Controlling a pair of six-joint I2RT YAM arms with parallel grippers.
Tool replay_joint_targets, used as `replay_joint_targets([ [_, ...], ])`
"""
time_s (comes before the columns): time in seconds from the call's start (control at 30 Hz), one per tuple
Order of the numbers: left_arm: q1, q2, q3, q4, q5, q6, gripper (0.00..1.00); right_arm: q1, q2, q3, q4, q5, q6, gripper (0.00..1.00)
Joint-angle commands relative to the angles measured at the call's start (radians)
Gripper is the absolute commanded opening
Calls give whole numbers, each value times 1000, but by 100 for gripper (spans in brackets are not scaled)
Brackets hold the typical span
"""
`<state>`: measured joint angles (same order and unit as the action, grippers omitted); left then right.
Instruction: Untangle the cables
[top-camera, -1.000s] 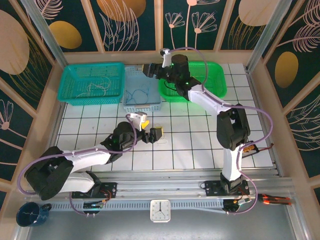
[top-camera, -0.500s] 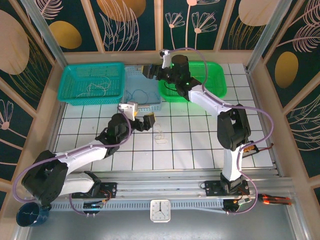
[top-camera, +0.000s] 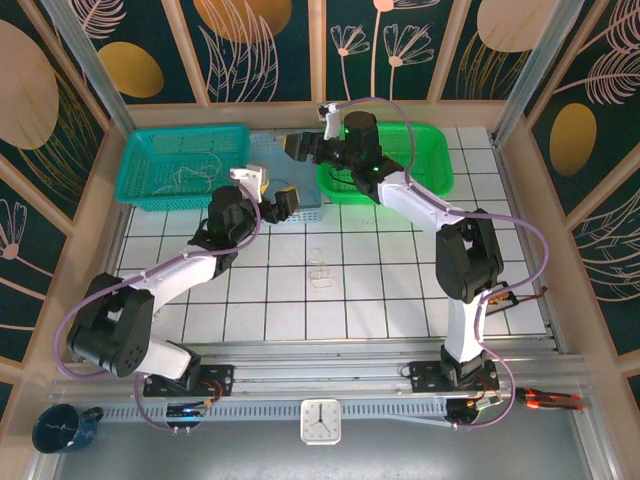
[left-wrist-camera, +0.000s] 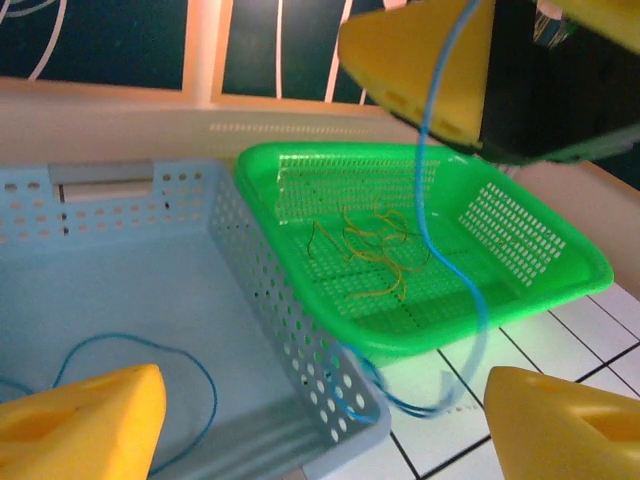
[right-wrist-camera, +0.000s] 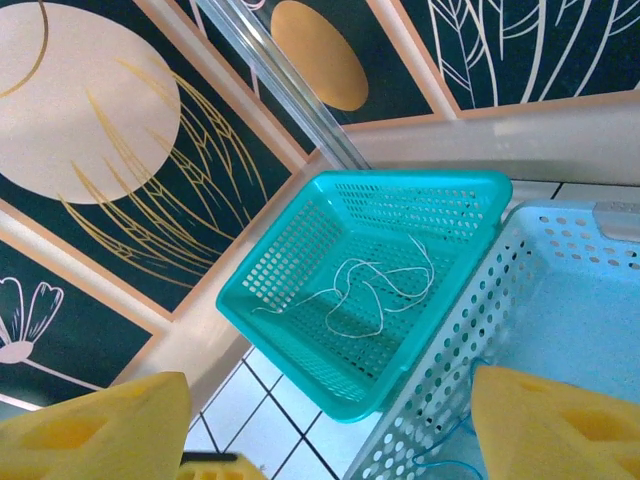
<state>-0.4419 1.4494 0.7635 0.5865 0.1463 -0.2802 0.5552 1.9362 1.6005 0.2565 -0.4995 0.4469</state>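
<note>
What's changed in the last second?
The left gripper moved from the whitish cable on the tiles farther out to the light blue basket, jaws open. The cable stayed put; the right gripper barely shifted above the baskets.

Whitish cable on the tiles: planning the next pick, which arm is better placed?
Left, probably: the left gripper hovers open nearer the whitish cable; the right gripper is over the light blue basket, a blue cable dangling.

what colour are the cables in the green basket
Yellowish cables, clearest in the left wrist view.
</note>
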Motion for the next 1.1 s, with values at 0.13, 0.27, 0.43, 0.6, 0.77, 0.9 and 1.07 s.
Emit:
replay_joint_targets([
  [0.13, 11, 80, 90, 32, 98, 45, 78, 23, -61, -8, -35, -19, -25, 75],
  [0.27, 11, 106, 112, 42, 111, 43, 78, 34, -65, -8, -50, -16, -31, 76],
  [0.43, 11, 119, 122, 53, 121, 47, 80, 47, -66, -6, -57, -14, -33, 76],
  [0.6, 12, 133, 132, 55, 109, 59, 80, 61, -61, 7, -65, -20, -27, 76],
  [0.77, 16, 158, 149, 63, 94, 67, 76, 74, -70, 8, -64, -31, -11, 76],
  [0.9, 21, 179, 163, 77, 94, 63, 69, 77, -88, -8, -49, -42, 10, 76],
  [1.07, 20, 198, 178, 90, 100, 56, 64, 80, -120, -45, -14, -45, 40, 76],
])
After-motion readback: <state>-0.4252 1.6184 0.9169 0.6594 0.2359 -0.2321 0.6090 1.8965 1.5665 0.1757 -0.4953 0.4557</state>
